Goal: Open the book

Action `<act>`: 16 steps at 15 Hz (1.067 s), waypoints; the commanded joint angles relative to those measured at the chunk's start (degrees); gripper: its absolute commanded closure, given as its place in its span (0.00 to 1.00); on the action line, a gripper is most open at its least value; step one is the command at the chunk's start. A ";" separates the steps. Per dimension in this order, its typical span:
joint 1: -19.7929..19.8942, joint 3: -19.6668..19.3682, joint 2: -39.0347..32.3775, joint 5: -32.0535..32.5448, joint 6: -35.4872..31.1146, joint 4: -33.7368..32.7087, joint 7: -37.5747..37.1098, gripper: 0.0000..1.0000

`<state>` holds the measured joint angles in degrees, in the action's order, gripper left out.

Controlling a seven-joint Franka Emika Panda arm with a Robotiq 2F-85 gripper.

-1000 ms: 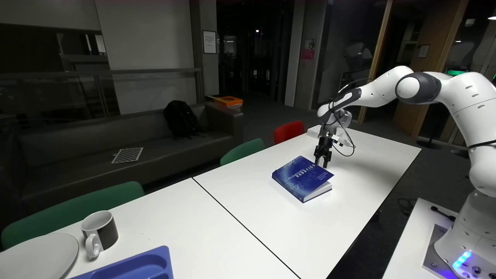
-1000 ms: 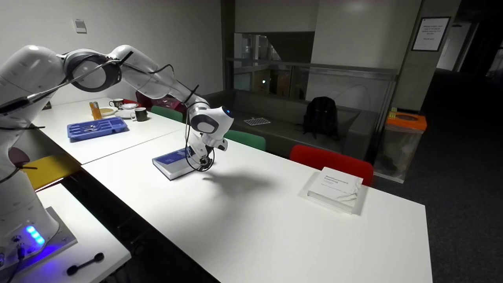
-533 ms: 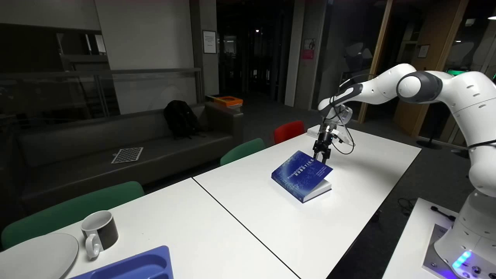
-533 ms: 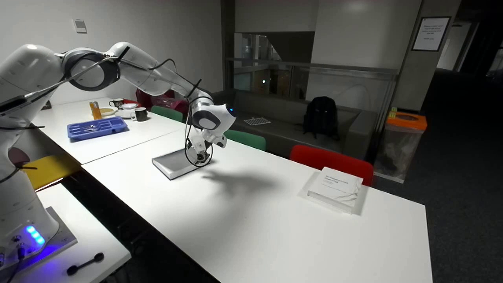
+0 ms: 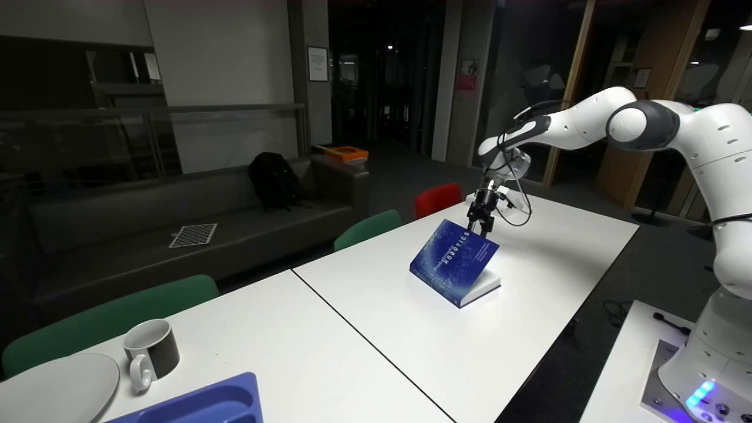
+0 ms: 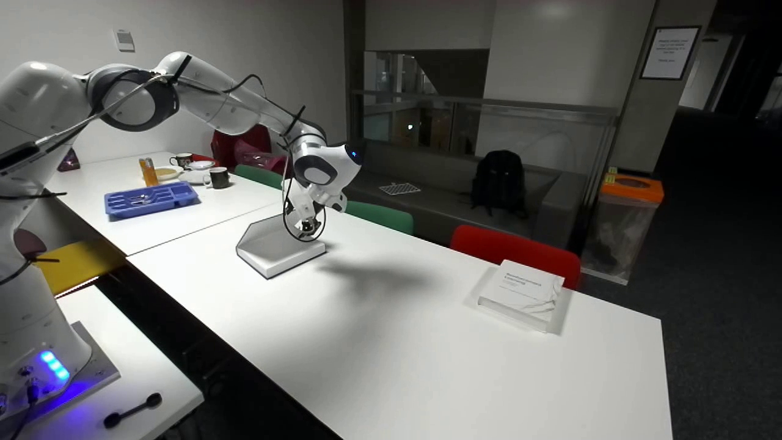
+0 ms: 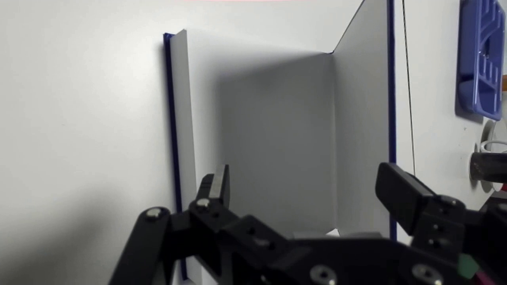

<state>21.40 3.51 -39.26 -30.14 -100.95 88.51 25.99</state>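
Your gripper (image 7: 303,180) hangs with its fingers (image 7: 220,184) wide apart over the book (image 6: 275,247), which lies on the white table (image 6: 415,354) with its dark blue cover (image 5: 455,261) tilted up off the pages (image 7: 277,138). In the wrist view, one finger overlaps the pages at seven o'clock and the other crosses the cover's edge near four; you cannot tell whether it touches. Past that edge, at three o'clock, come the table seam (image 7: 409,87) and a mug (image 7: 489,168), with the blue tray (image 7: 468,47) nearer two. In an exterior view, the table edge passes the book at seven o'clock, a green chair (image 6: 379,217) stands beyond at two, and a broad stretch of tabletop runs from the book to a white book (image 6: 519,290), just past three.
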 commanded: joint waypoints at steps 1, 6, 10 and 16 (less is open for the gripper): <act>-2.10 0.01 2.20 -1.18 2.16 -0.41 -3.62 0.00; -6.12 0.19 4.89 -0.44 2.15 -0.18 -7.36 0.00; -9.28 0.32 5.75 -0.08 2.68 -1.04 -10.40 0.00; -12.74 0.57 5.40 0.45 3.31 -1.97 -13.98 0.00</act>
<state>9.48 3.89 -34.19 -30.10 -99.94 87.84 14.57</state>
